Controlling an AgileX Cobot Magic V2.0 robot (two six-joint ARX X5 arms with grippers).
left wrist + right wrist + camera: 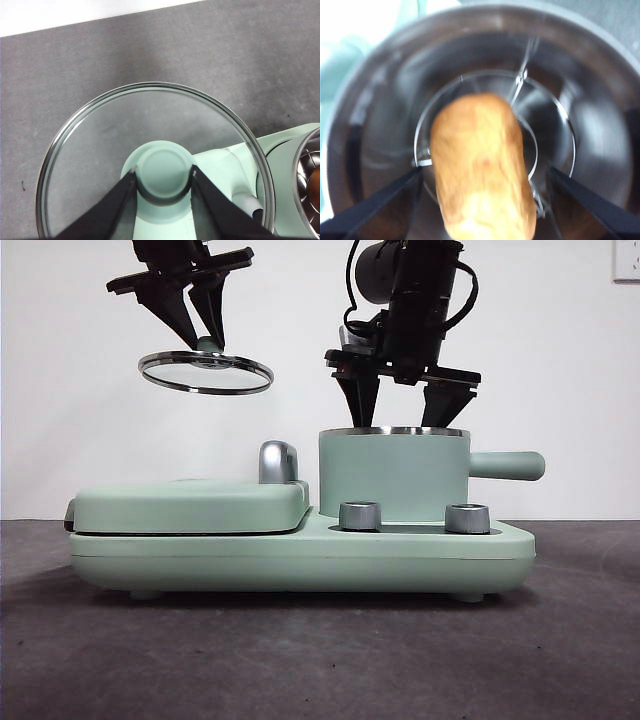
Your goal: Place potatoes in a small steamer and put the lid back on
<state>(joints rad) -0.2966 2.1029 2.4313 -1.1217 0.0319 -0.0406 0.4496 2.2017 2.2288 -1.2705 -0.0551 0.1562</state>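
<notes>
Potato lies inside small steamer, lid held aloft.

Bare lab bench, blank wall

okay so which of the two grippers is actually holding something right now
The left gripper, shut on the green knob of the glass lid and holding it in the air. The right gripper is open above the steamer, jaws apart from the potato.

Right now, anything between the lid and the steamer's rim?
Yes: the right gripper hangs open directly over the small steamer, jaws at its rim, potato inside. The left gripper holds the lid by its knob, off to the side above the griddle cover.
</notes>
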